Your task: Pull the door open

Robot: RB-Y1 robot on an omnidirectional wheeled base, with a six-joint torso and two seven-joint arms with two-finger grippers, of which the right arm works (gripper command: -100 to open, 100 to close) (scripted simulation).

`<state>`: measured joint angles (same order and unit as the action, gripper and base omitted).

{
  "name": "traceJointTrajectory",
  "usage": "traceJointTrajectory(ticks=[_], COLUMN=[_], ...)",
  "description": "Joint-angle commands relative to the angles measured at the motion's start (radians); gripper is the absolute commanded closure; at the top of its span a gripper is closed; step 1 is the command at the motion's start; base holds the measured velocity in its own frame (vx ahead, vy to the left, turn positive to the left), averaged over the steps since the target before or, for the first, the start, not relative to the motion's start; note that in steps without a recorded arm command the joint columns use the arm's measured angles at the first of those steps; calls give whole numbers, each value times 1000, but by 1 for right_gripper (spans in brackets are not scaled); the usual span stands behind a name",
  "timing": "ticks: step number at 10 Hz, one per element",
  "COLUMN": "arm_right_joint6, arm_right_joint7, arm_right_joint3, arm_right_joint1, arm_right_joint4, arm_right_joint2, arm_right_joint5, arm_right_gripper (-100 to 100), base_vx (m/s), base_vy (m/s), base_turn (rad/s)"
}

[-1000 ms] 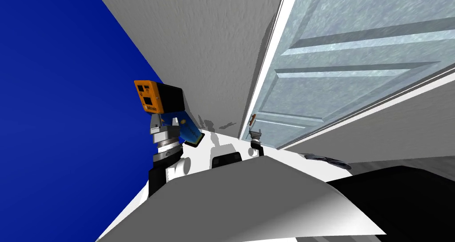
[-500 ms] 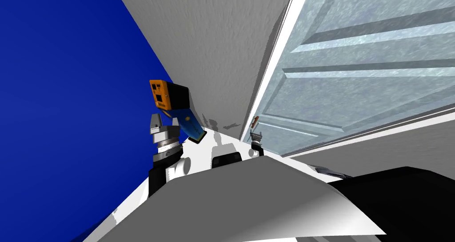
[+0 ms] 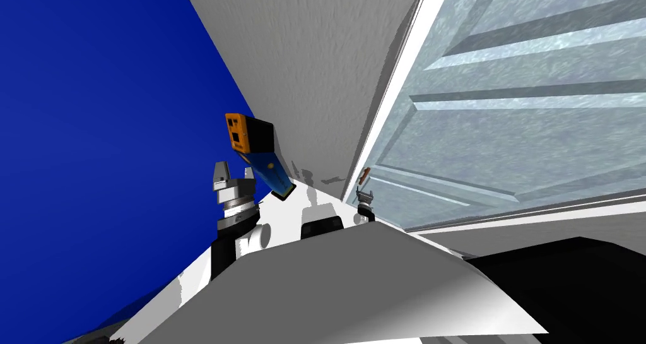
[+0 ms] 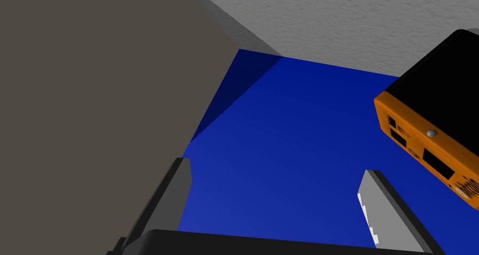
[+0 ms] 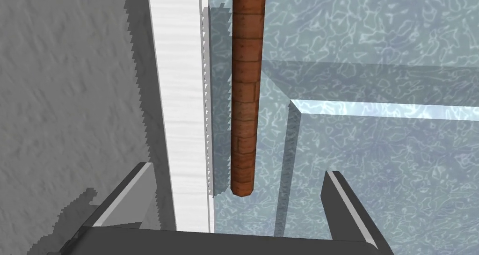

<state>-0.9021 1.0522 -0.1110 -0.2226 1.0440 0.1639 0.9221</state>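
A blue wall [image 3: 94, 138] takes the whole left side of the head view and meets a rough grey wall [image 3: 303, 75] ahead. To the right of the grey wall stands the door [image 3: 505, 138], pale blue-grey and mottled, with recessed panels. A black area [image 3: 568, 283] lies low on the right, below the door. A white frame [image 3: 394, 100] runs between the grey wall and the door's edge.

An orange and black box [image 3: 249, 134] sits by the corner of the two walls, with a blue slab [image 3: 272, 175] slanting down from it. The left gripper [image 3: 230, 175] is raised just beside and below the box. In its wrist view, the left gripper [image 4: 276, 196] has its fingers wide apart with nothing between them, and the box [image 4: 435, 126] is off to one side.

The handle [image 3: 364, 176] is a thin reddish-brown bar on the door, close to the frame. The right gripper [image 3: 364, 198] sits just under it. In the right wrist view the handle [image 5: 245, 88] runs straight away from the right gripper [image 5: 238, 186], and its near end lies in the gap between the spread fingers [image 5: 346, 205]. There is clear space on both sides, so neither finger touches it. One finger lies over the grey wall, the other over the door [image 5: 374, 149].
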Motion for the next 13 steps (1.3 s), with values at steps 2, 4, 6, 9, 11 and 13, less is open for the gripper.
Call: traceJointTrajectory(ticks=[2, 4, 6, 9, 11, 13], arm_right_joint6=[-9, -17, -24, -34, -44, -49], arm_right_joint7=[47, 96, 132, 189, 242, 272], arm_right_joint3=[-3, -6, -8, -11, -14, -16], arm_right_joint1=[-10, -20, -28, -40, -51, -57], arm_right_joint4=[-22, -45, -62, -89, -114, -127], arm_right_joint2=[35, 70, 97, 138, 177, 199], arm_right_joint5=[3, 6, 8, 11, 14, 16], arm_right_gripper=[-100, -100, -100, -100, -100, -100], base_vx=[148, 146, 135, 98, 113, 133], base_vy=[0, 5, 0, 0, -18, 8], base_turn=[14, 12, 15, 9, 15, 11])
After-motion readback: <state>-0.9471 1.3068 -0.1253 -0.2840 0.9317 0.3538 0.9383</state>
